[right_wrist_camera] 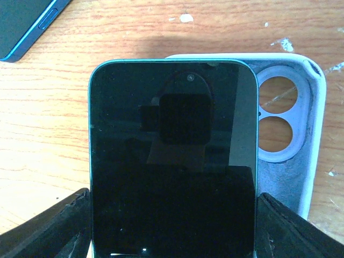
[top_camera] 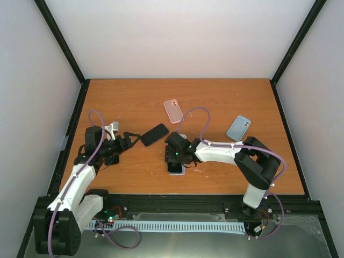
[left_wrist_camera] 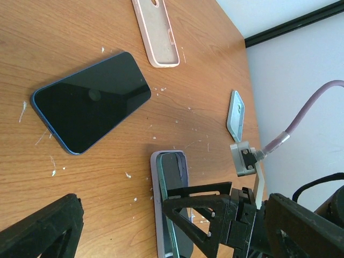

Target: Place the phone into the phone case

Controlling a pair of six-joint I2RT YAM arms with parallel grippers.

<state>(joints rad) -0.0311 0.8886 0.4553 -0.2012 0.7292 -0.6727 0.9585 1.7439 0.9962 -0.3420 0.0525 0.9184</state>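
Phone [right_wrist_camera: 172, 150] clamped, seemingly, in right pincer [right_wrist_camera: 174, 231] — arm [top_camera: 220, 150] bent low over case [right_wrist_camera: 279, 177] — left pincer [top_camera: 131, 141] open.

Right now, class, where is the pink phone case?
In the top view, the pink phone case lies mid-table, just beyond the loose dark phone, left of the blue case.

Tabletop [top_camera: 134, 102]: orange-brown wood grain, scattered white flecks. Phone [right_wrist_camera: 172, 161]: glossy black screen, teal rim. Case [right_wrist_camera: 309, 134]: plain pale lilac-grey, lighter rings round the two camera holes. Second phone [left_wrist_camera: 91, 102]: black screen, blue rim. Pink case [top_camera: 173, 110]: pale pink, plain. Blue case [top_camera: 238, 127]: light blue-grey. Arms [top_camera: 219, 152]: white links, black joints. Cable [left_wrist_camera: 330, 87]: purple. Walls [top_camera: 161, 37]: off-white. Frame posts [top_camera: 60, 40]: black.
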